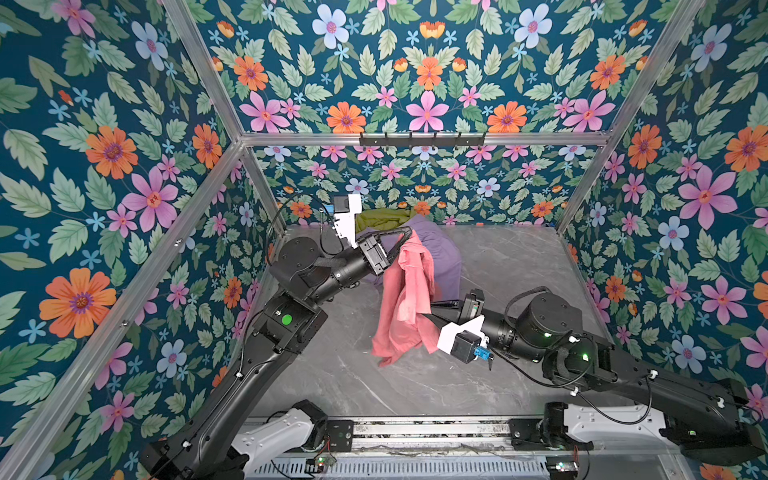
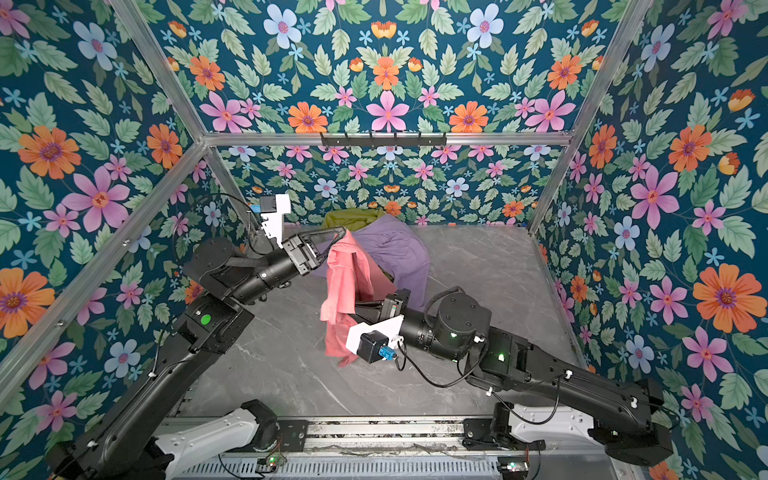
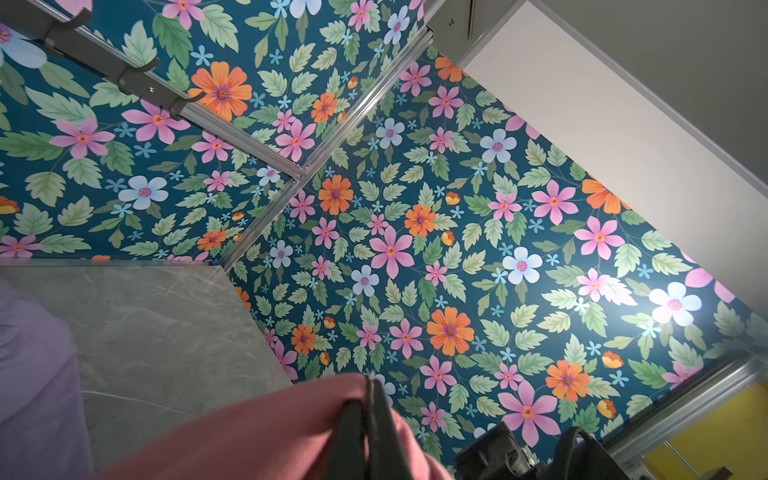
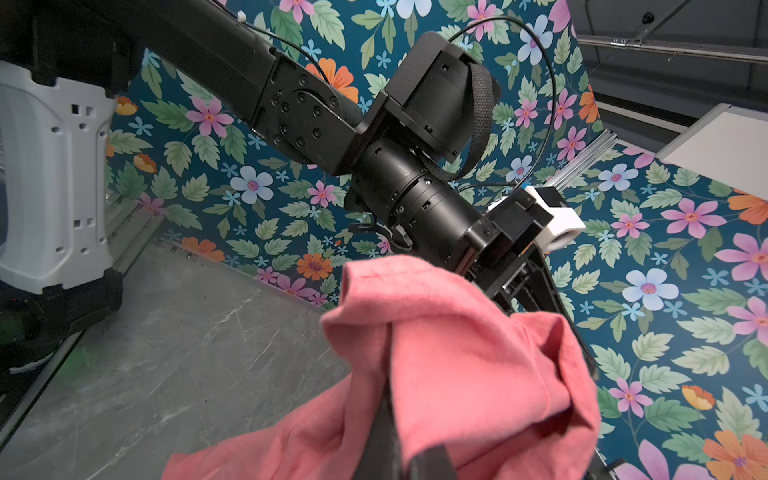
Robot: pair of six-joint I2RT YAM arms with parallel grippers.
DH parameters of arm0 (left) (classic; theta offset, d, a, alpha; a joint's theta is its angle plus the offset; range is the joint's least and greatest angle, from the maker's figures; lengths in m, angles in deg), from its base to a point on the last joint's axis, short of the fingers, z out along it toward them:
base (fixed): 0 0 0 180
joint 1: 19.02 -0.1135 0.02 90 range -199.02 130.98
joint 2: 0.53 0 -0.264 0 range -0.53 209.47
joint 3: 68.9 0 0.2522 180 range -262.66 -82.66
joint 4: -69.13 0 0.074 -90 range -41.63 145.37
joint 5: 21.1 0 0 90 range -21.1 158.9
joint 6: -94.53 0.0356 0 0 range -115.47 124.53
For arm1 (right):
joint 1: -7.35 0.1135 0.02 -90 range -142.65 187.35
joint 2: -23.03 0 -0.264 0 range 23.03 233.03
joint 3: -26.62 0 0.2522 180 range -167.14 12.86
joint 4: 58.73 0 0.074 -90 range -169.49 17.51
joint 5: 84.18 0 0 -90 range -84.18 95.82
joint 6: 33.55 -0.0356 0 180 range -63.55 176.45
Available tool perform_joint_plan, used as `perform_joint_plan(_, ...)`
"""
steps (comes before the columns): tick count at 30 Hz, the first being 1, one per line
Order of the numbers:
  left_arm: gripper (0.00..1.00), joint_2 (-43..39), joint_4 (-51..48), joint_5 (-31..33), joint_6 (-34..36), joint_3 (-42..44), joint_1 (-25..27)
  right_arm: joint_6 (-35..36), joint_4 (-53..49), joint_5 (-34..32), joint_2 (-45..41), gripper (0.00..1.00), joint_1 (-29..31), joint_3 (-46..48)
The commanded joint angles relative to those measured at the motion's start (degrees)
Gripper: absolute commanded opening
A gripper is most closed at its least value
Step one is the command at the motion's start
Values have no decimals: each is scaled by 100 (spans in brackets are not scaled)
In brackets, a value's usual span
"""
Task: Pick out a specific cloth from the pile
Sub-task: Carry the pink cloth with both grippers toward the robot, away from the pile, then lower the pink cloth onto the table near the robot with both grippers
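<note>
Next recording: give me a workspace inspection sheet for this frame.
Surface: grey marble-look tabletop, bare at the front.
Job's things: salmon-pink cloth raised, hanging between both arms; lilac cloth and olive-green cloth heaped at the back.
Clutter: nothing seen.
End effectors: left end effector shut on the pink cloth's top; right end effector shut on it lower down.
Cables: black cable looping off the right arm.
Surroundings: floral walls, aluminium frame.

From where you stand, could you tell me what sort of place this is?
Probably a robot test cell, not a home: bare aluminium frame rails carry floral-printed wall panels around a grey marble-look tabletop, and two black robot arms are bolted to a front rail.
</note>
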Motion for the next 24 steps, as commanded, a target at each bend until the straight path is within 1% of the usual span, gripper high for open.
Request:
perform_joint_plan(1,0,62,27,194,95,-149,156,3,-14,37,-36,0,55,-131)
perform_joint_plan(6,0,113,-170,453,176,-365,531,261,-73,-225,-71,0,412,-263)
perform_joint_plan(9,0,121,-319,592,236,-412,663,403,-102,-439,-79,0,686,-312)
perform_joint_plan(15,0,80,-512,730,183,-387,894,366,-117,-898,-148,0,1171,-173)
perform_joint_plan(18,0,-41,-722,865,248,-360,950,59,117,-1170,-239,0,1352,144)
perform_joint_plan(21,0,-198,-1085,1044,292,-233,954,-422,342,-1186,-324,0,1367,540)
perform_joint_plan(24,0,-430,-1297,1229,273,74,953,-901,556,-1187,-302,0,1374,823)
